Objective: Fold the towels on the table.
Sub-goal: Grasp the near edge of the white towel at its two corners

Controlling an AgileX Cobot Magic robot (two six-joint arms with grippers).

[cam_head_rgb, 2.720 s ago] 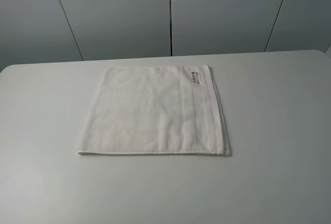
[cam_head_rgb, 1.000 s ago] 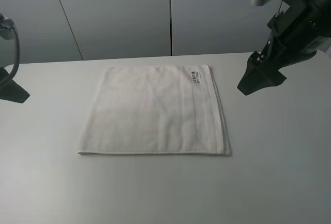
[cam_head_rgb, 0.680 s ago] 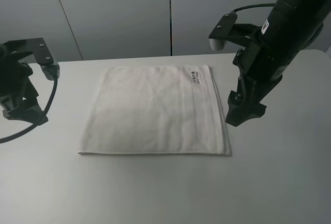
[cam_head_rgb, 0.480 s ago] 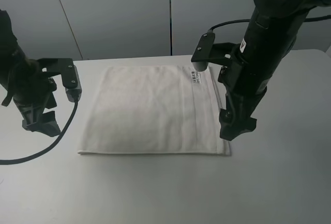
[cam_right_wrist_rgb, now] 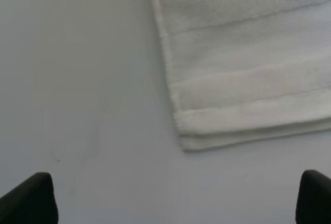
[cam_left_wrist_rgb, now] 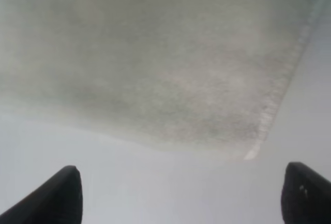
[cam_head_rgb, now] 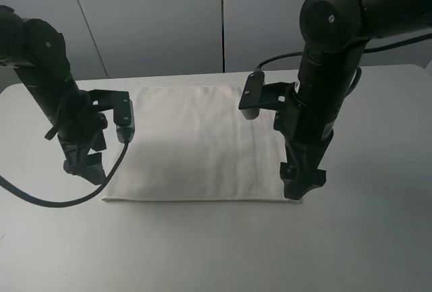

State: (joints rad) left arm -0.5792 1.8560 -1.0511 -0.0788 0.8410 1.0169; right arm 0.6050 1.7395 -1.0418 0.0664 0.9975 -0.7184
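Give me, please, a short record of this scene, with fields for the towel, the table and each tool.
towel: white, lying flat on the table, held by neither tool
woven band: runs along the towel's right-hand edge
table: plain white, much larger than the towel
left tool: open, empty, at the towel's near left corner
right tool: open, empty, at the towel's near right corner
contact with towel: none for either tool
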